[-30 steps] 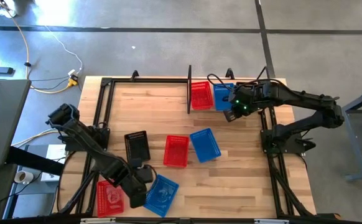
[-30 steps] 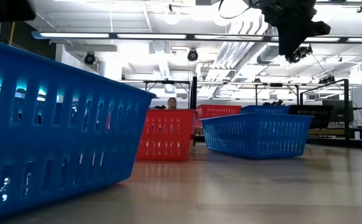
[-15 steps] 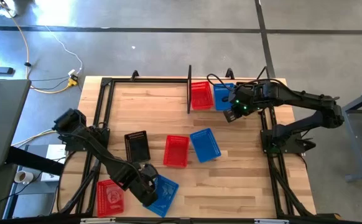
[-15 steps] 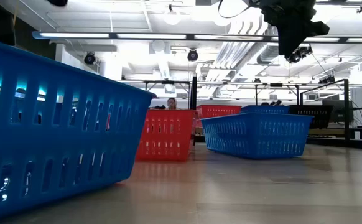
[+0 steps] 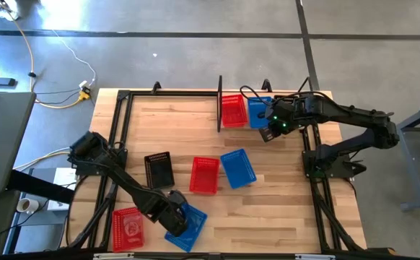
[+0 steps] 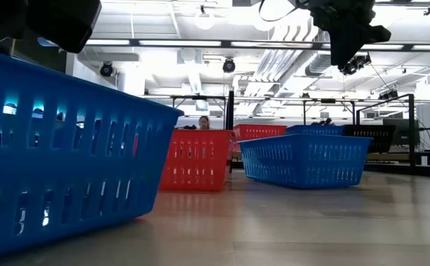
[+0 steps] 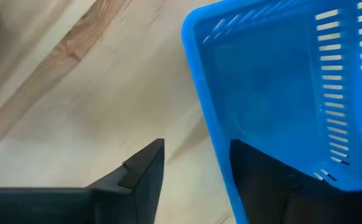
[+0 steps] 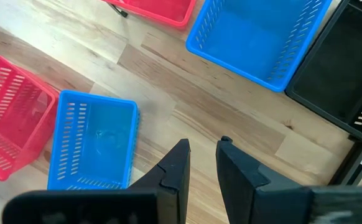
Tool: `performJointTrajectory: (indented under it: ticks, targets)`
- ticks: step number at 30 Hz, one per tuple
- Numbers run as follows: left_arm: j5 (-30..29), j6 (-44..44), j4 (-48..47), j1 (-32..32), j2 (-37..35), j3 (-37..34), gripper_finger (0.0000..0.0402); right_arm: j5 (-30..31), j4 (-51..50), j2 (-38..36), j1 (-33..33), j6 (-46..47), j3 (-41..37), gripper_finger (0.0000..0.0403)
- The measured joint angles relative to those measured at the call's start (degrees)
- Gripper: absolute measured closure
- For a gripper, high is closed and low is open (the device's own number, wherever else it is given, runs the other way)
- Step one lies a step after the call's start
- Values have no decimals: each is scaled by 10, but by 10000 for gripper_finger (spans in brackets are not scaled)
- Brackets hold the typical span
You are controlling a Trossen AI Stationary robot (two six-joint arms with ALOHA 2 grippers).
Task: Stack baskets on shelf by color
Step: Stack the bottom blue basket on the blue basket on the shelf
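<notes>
The table [image 5: 268, 209] holds most of the work undone. The shelf [image 5: 220, 103] at the far edge carries a red basket [image 5: 232, 110], a blue one [image 5: 257, 112] and a black one; five baskets lie loose. The left gripper [image 7: 190, 174] stands with jaws apart astride the wall of the nearest blue basket [image 5: 187, 225], not clamped yet. The right gripper [image 8: 201, 163] hovers near the shelf, jaws slightly apart, holding nothing.
</notes>
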Motion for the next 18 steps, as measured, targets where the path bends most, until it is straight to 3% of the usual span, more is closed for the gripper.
performJointTrajectory:
  ticks: [5,11,18]
  targets:
    - [0,-27,5,0,0,0,286,-3,0,0,1,-9,0,337]
    - [-3,-50,5,0,-2,1,384,1,0,0,28,-28,0,337]
    - [-20,-36,4,3,-16,37,392,3,0,0,82,-22,0,337]
